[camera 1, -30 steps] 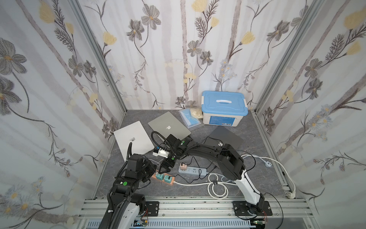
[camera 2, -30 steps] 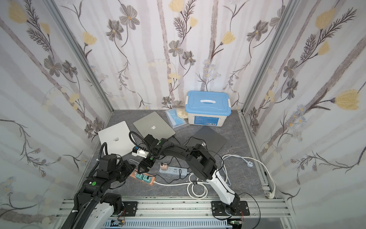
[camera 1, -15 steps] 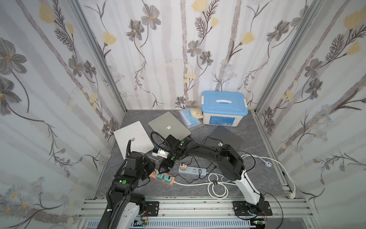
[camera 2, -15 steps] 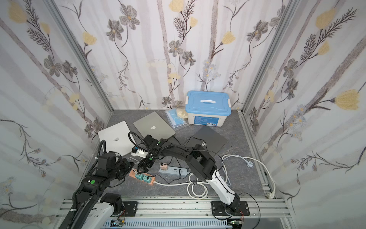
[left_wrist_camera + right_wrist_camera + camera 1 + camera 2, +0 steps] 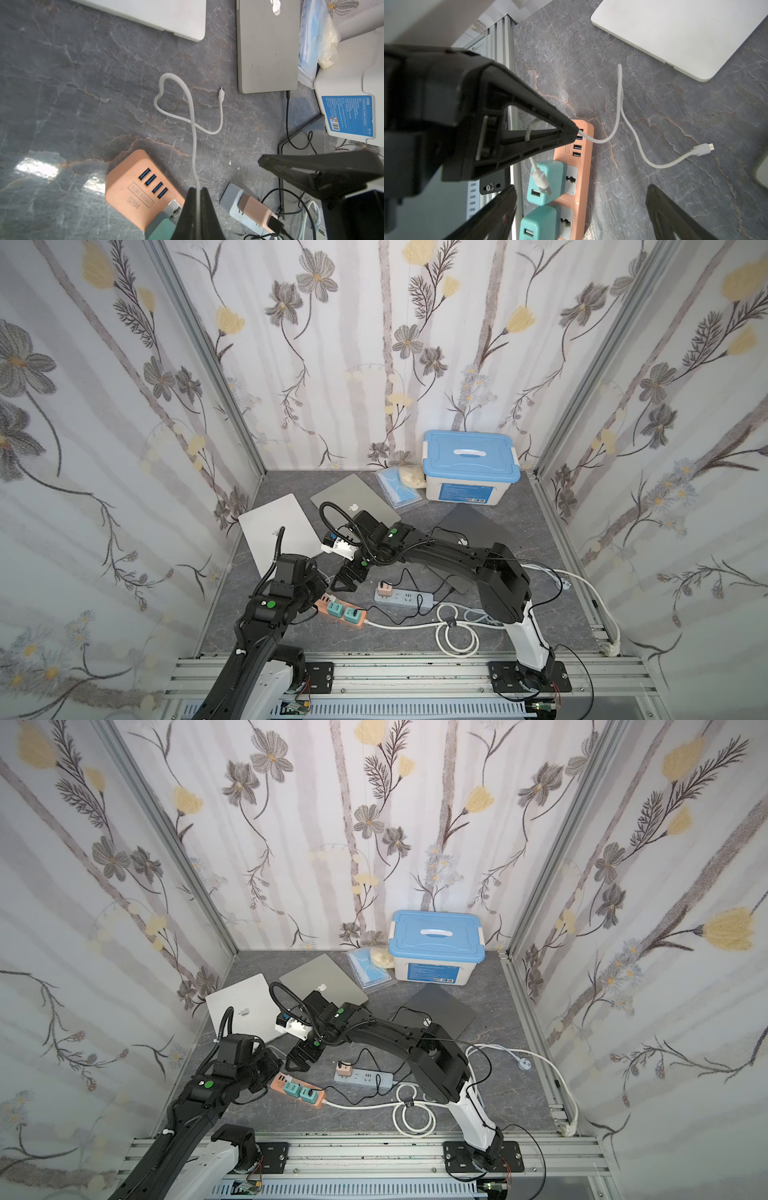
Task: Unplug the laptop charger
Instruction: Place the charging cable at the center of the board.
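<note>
A: Starting nearest the base, what was gripping what?

B: The left gripper (image 5: 196, 190) had its fingers pressed together on the white cable (image 5: 192, 116), pinching it right above the orange power strip (image 5: 128, 187). The right gripper (image 5: 580, 186) hung over the same strip with its fingers spread wide and nothing between them.

A: How would that cable handle?

B: Light and limp, I'd say. It looked thin and smooth, so it could slide through a pinch, and a tug would mostly just take up slack. The firmer hold, I'd judge, was the stiff moulded USB plug (image 5: 543, 182) beside the teal adapter (image 5: 554, 172). Its metal tip seemed to sit outside the adapter's slot, though I couldn't be sure.

A: And its direction?

B: From the pinch it ran away from the strip across the grey tabletop (image 5: 62, 83), made one loop that crossed itself, then bent round to the small connector (image 5: 221, 95). So it had no single straight axis, but overall it stretched from the strip towards the laptops. The connector lay flat, tip pointing away from the strip, near the corner of the grey laptop (image 5: 268, 52) but apart from it and plugged into nothing.

A: Beyond that?

B: The white laptop (image 5: 155, 12) lay well clear of the cable.
</note>
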